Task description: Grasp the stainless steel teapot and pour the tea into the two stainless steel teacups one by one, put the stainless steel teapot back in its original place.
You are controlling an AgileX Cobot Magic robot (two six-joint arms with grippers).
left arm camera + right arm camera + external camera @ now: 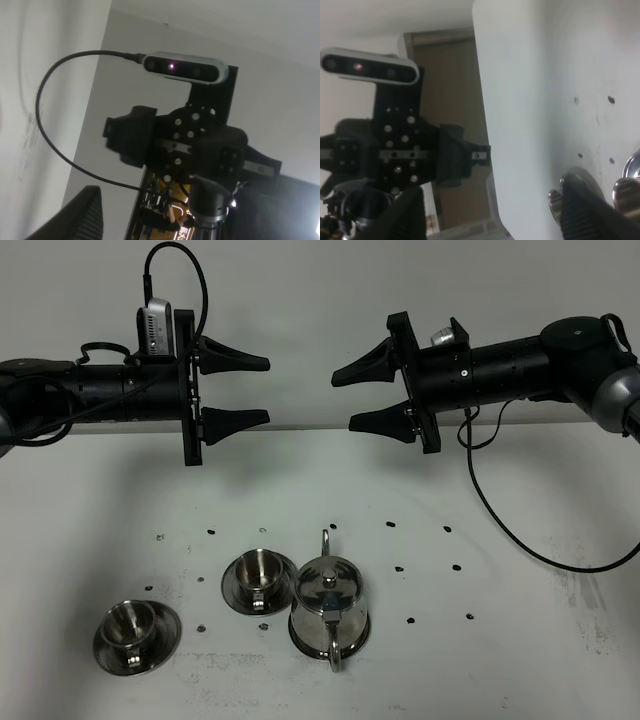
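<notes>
The stainless steel teapot (328, 608) stands upright near the table's front middle, with its lid on, its loop handle toward the front edge and its spout pointing away. One stainless steel teacup (258, 574) sits on its saucer just left of the pot. The other teacup (134, 630) sits on a saucer further left and nearer the front. My left gripper (266, 390) and right gripper (345, 402) hover high above the table's far part, facing each other with a small gap. Both are open and hold nothing. In the right wrist view a dark finger (587, 210) partly covers some shiny steel ware (627, 189).
The white table (520, 640) carries small black dots in a loose ring around the steel ware. A black cable (500, 515) hangs from the right arm down across the table's right part. Each wrist view mostly shows the opposite arm's camera mount (185, 67).
</notes>
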